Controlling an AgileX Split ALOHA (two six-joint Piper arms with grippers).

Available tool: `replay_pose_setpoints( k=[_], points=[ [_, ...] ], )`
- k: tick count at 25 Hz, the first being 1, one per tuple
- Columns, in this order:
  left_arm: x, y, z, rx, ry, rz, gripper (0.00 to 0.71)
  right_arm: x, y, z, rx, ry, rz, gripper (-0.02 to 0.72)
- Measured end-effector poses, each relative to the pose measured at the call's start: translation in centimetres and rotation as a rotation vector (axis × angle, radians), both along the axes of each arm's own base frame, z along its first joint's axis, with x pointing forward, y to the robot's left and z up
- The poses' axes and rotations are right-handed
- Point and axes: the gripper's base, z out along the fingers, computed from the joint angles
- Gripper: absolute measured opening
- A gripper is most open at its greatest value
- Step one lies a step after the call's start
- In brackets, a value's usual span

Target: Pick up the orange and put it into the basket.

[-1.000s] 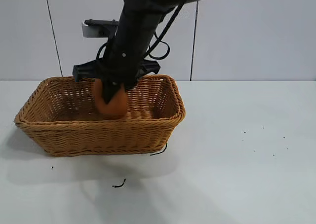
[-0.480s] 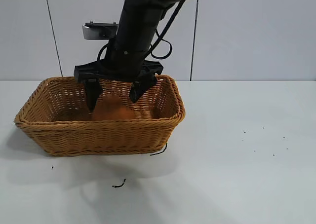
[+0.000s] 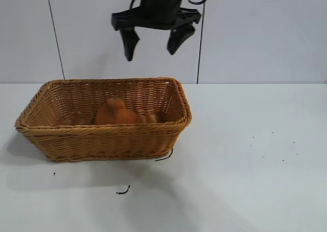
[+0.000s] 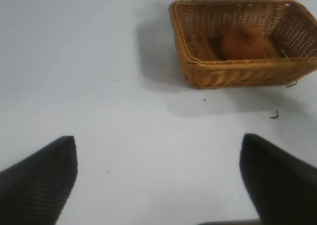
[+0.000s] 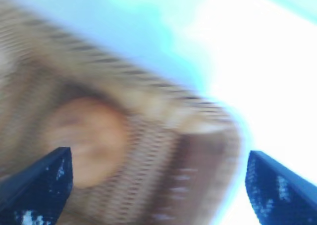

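The right gripper (image 3: pixel 155 40) hangs high above the basket (image 3: pixel 107 138), fingers pointing down and spread wide, holding nothing; the left gripper (image 4: pixel 158 178) sits well off from the basket over bare table (image 3: pixel 255 165), its fingers parted and empty too; the orange (image 3: pixel 115 112) rests inside the basket, a dull orange-brown lump, knobby top upward.

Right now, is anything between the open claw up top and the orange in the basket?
No. In the exterior view, only air separates the right gripper from the orange in the basket.
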Motion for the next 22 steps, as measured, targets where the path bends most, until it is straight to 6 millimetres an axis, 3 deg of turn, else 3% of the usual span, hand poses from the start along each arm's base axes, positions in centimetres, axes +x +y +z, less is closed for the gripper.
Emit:
replay_pose_setpoints(
  k=[2,3,4,5,9,17,22],
  points=[
    [0.0,0.0,0.0,0.0,0.0,0.0,0.639,0.5,-3.1,-0.1,-0.007,0.018,-0.061,0.676],
    [0.0,0.0,0.0,0.0,0.0,0.0,0.639,0.5,-3.1,-0.1,-0.007,0.018,-0.061,0.676],
    [0.0,0.0,0.0,0.0,0.0,0.0,0.639,0.6,-5.7,-0.2,-0.012,0.042,-0.112,0.676],
    [0.0,0.0,0.0,0.0,0.0,0.0,0.639,0.7,-6.9,-0.2,-0.015,0.045,-0.132,0.676],
    [0.0,0.0,0.0,0.0,0.0,0.0,0.639,0.9,-9.9,-0.4,-0.007,0.056,-0.173,0.676],
    [0.0,0.0,0.0,0.0,0.0,0.0,0.639,-0.3,-11.0,-2.6,-0.003,0.156,-0.18,0.676],
    [0.0,0.0,0.0,0.0,0.0,0.0,0.639,-3.2,-10.9,-2.5,0.002,0.238,-0.173,0.676]
  ],
)
